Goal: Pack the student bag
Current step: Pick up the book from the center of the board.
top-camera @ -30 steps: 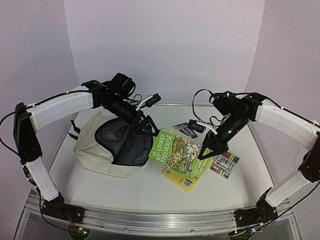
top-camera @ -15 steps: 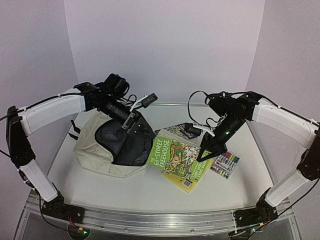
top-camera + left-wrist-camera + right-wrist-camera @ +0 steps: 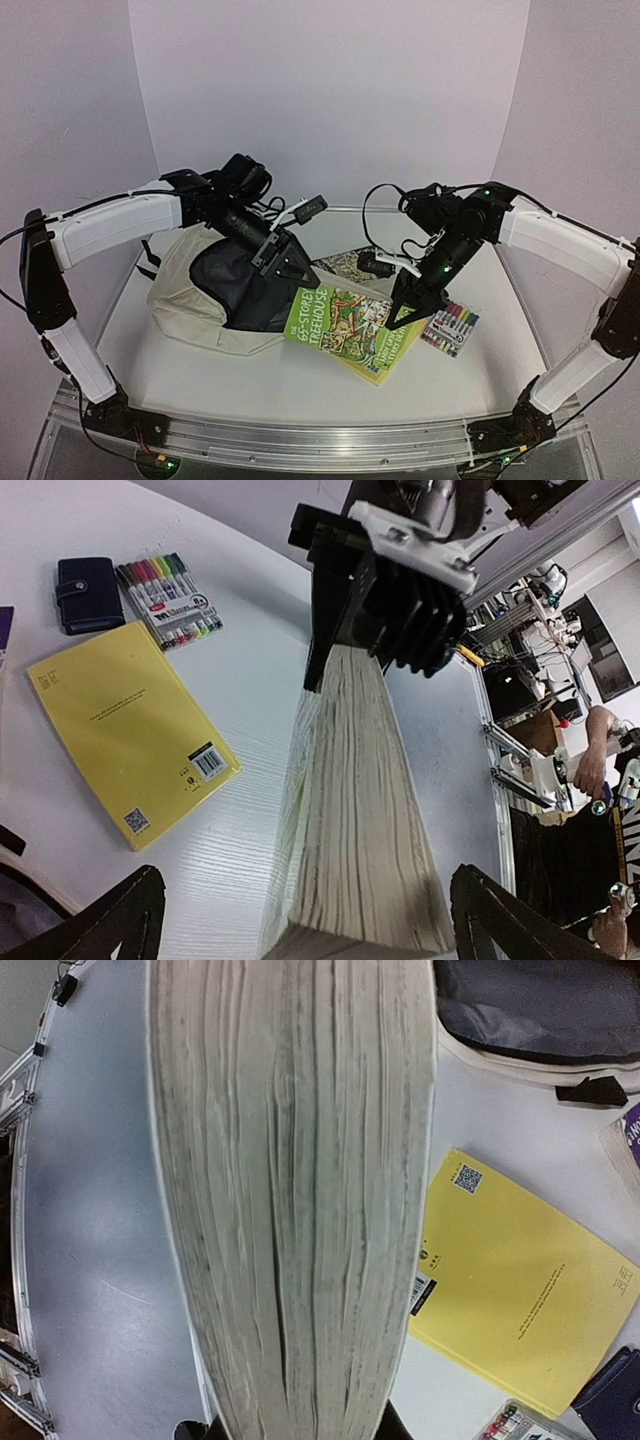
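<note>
Finding the student bag (image 3: 185, 300) slumped on the white table (image 3: 250, 385), behind and below the left gripper (image 3: 283, 265), with its dark-lined mouth gaping toward the right. Hovering that left gripper at the mouth's right lip, jaws spread fully apart and gripping nothing; in its wrist view, showing its fingertips (image 3: 125, 915) at the bottom corners with the book's page edge running straight between them. Pinching the green Treehouse paperback (image 3: 340, 325) by its far short end in the right gripper (image 3: 402, 315), jaws closed on the book, and holding it raised above the table and above the yellow book (image 3: 375, 365) lying there. Pointing the paperback's long axis from the right gripper leftward at the bag mouth, free end nearest the left gripper. Judging the coming move as a handover along that axis, leftward away from the right gripper and into the left gripper, with the left arm nearer the bag and the right arm carrying. Noting the marker pack (image 3: 450, 328) on the table just right of the right gripper.
</note>
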Robot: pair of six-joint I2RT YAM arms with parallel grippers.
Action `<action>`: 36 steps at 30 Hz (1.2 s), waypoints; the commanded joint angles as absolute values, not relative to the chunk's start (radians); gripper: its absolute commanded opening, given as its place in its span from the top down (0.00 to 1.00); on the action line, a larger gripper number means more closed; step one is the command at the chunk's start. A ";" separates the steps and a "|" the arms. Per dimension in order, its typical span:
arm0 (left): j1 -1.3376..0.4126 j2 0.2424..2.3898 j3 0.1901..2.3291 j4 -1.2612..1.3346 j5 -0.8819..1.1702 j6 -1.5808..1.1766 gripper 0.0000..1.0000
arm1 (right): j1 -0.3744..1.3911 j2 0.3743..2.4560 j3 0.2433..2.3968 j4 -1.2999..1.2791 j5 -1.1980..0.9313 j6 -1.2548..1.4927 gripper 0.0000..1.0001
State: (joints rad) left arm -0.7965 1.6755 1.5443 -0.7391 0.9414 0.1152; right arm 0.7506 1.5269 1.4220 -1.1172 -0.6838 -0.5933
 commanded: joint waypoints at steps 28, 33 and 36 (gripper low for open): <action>-0.774 1.575 1.380 -0.302 0.888 -0.153 1.00 | 0.669 1.593 1.734 -0.982 -0.729 -0.327 0.31; -0.632 1.468 1.198 0.200 0.791 -0.529 1.00 | 0.490 1.552 1.710 -0.658 -0.748 0.086 0.02; -0.603 1.421 1.145 0.359 0.656 -0.640 1.00 | 0.471 1.496 1.598 -0.446 -0.665 0.239 0.02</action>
